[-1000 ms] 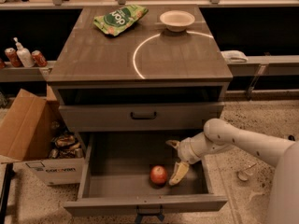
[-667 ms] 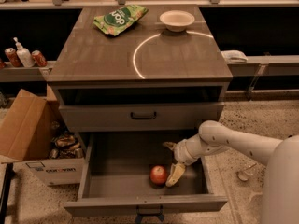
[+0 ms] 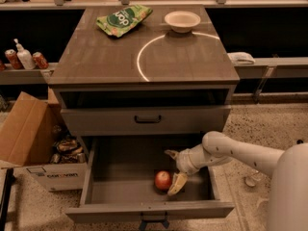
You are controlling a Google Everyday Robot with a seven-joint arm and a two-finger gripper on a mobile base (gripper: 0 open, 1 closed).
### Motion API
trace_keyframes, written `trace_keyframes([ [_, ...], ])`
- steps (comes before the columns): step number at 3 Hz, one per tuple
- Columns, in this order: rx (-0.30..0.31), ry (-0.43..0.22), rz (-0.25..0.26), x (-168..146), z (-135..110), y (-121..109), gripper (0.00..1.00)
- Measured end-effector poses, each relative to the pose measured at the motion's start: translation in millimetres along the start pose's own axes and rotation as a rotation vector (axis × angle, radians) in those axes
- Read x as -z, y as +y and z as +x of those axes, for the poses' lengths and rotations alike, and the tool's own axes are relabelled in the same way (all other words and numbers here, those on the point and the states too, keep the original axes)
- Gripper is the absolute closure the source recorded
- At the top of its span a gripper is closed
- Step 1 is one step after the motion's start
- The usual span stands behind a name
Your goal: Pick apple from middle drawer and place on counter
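Note:
The apple [image 3: 162, 179] is small and red and lies on the grey floor of the pulled-out middle drawer [image 3: 122, 165], near its front middle. My gripper [image 3: 173, 170] is down inside the drawer, just right of the apple. It is open, with one pale finger [image 3: 177, 184] touching or almost touching the apple's right side and the other finger [image 3: 171, 154] further back. The white arm [image 3: 240, 153] reaches in from the right. The glossy grey-brown counter [image 3: 106, 57] with a curved light reflection lies above.
A white bowl [image 3: 182, 20] and a green chip bag [image 3: 124, 19] sit at the back of the counter. A shut drawer front with a black handle [image 3: 147, 120] is above the open drawer. An open cardboard box [image 3: 29, 134] stands on the floor at left. Cans and a bottle [image 3: 23, 59] stand on a left shelf.
My gripper and forearm have shifted a little left and forward in the drawer, closer to the apple. The apple has not moved.

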State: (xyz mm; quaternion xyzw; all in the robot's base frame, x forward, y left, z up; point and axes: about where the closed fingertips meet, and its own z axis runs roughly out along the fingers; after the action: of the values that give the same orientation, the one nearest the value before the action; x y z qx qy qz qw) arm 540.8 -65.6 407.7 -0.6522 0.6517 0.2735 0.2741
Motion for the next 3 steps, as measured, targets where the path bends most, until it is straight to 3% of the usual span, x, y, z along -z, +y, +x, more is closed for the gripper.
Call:
trace_keyframes([
  [3, -0.013, -0.09, -0.016, -26, 13, 4, 0.0],
])
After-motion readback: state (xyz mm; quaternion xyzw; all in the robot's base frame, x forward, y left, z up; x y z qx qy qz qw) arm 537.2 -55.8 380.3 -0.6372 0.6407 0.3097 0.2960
